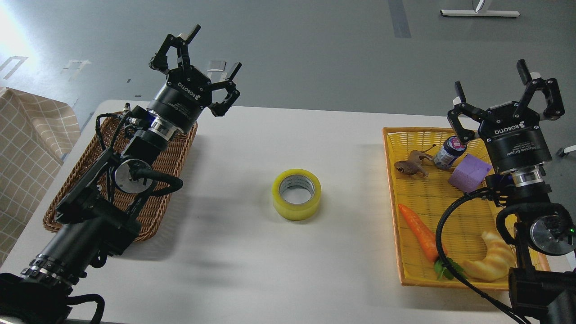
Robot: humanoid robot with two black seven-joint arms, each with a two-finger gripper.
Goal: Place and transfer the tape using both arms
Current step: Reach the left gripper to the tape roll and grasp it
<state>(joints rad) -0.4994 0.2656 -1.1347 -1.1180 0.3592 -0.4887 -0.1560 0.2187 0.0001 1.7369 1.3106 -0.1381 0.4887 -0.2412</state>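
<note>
The tape (296,194), a yellow translucent roll with a grey core, lies flat on the white table (252,270) in the middle, between the two baskets. My left gripper (212,50) is open and empty, raised above the far end of the brown wicker basket (90,180), well to the left of the tape. My right gripper (489,83) is open and empty, raised above the far end of the yellow basket (423,198), well to the right of the tape.
The yellow basket holds a carrot toy (420,231), a croissant toy (492,263), a purple block (469,173), a small jar (447,152) and a brown animal figure (409,166). A checked cloth (24,144) hangs at the left beyond the table.
</note>
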